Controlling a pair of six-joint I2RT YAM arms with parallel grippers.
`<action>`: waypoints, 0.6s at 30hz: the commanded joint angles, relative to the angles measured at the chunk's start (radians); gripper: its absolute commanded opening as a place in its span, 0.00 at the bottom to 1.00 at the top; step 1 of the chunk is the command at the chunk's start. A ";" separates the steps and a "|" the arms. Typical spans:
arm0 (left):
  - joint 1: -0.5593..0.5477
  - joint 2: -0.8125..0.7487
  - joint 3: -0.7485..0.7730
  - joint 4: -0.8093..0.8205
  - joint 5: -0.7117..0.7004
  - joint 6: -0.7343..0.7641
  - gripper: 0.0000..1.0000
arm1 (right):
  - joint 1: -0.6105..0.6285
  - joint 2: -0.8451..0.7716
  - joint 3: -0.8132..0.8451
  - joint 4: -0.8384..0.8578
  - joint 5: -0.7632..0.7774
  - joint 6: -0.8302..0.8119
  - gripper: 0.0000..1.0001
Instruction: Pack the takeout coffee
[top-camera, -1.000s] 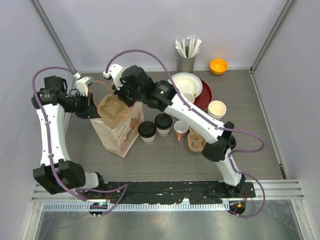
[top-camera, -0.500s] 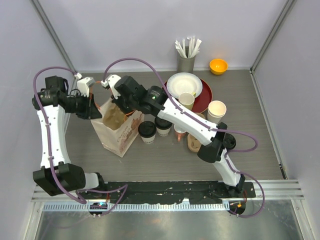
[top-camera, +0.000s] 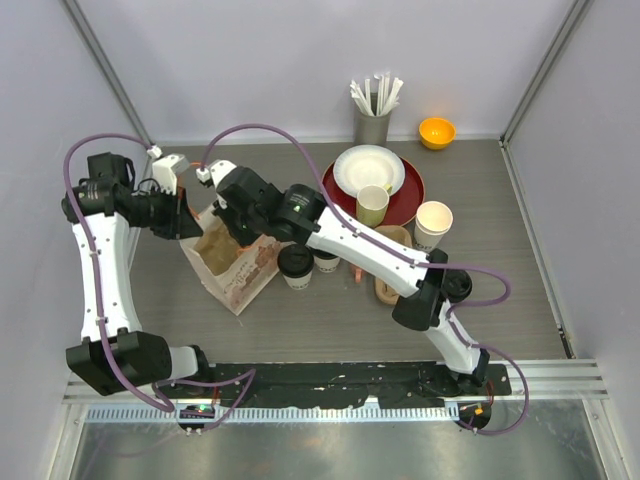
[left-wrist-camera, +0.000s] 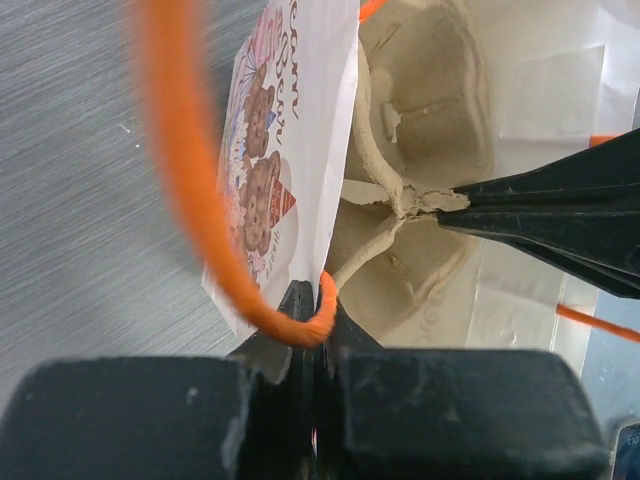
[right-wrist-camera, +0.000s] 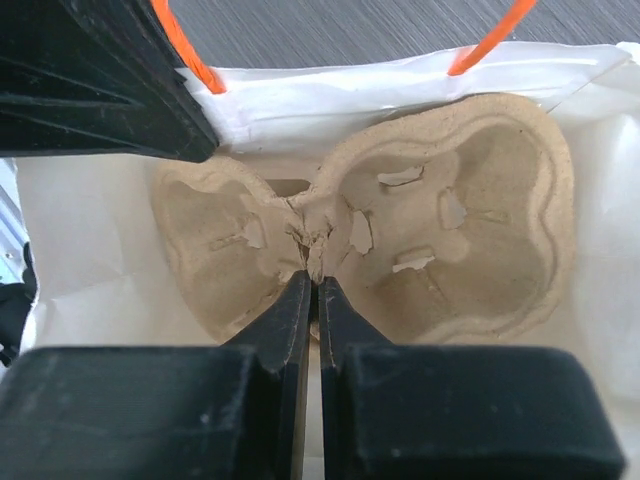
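Observation:
Two cream paper cups with black lids stand on the table just right of a white printed paper bag; my right arm partly covers the second cup. My left gripper is shut on the bag's rim by its orange handle. My right gripper is shut on the middle ridge of a brown pulp cup carrier that sits down inside the open bag. The carrier also shows in the left wrist view.
A red plate bears a white plate and a pale green mug. Near it are an open paper cup, another pulp carrier, a straw holder and an orange bowl.
My right gripper has moved toward the front of the table and down with the carrier, which has sunk from above the bag's mouth to inside it. The left gripper has kept hold of the rim.

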 joint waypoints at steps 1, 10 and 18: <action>-0.001 -0.036 0.018 -0.059 0.046 0.021 0.00 | -0.024 -0.029 0.021 0.134 -0.044 0.053 0.01; -0.001 -0.031 0.027 -0.080 0.047 0.050 0.00 | -0.100 0.080 0.018 0.052 -0.061 0.069 0.01; -0.008 -0.033 0.019 -0.079 0.093 0.057 0.00 | -0.082 0.149 0.037 0.021 -0.038 0.044 0.01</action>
